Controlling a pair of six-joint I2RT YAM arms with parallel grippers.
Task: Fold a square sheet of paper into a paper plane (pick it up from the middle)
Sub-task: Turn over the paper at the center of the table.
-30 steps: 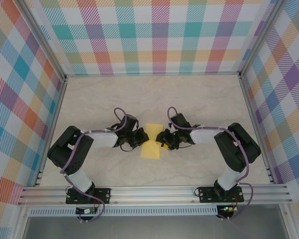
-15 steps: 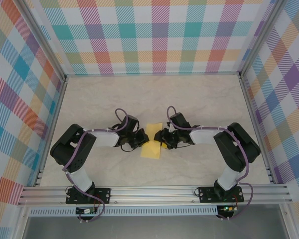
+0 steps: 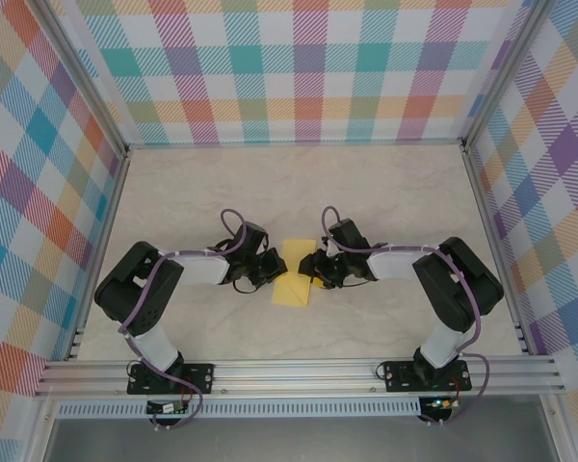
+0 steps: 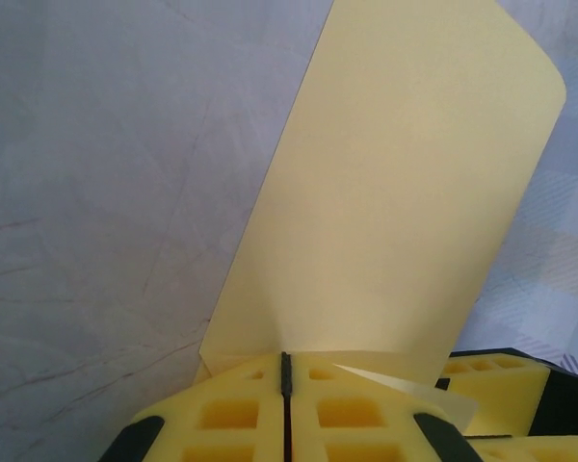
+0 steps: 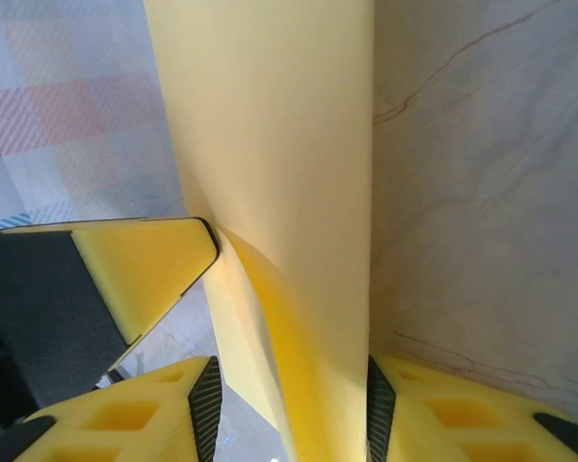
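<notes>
The yellow square sheet of paper [image 3: 291, 289] lies folded mid-table between both grippers, a curved flap and no pointed paper plane shape. My left gripper [image 3: 271, 269] is at its left edge. In the left wrist view the left gripper [image 4: 285, 371] is shut, pinching the paper's edge, and the sheet [image 4: 405, 192] rises away from it. My right gripper [image 3: 313, 269] is at the right edge. In the right wrist view the right gripper [image 5: 293, 414] stands open with the bent sheet [image 5: 270, 144] running between its pads. The paper touches the right pad [image 5: 379, 404] and stays clear of the left pad.
The pale marble tabletop [image 3: 385, 192] is walled by checked panels [image 3: 299, 67], with an aluminium rail [image 3: 299, 371] along the near edge. The other arm's foam finger [image 5: 125, 279] sits close beside the paper in the right wrist view.
Both grippers stay at the paper's sides. The left arm's elbow has shifted slightly, and the sheet has hardly moved.
</notes>
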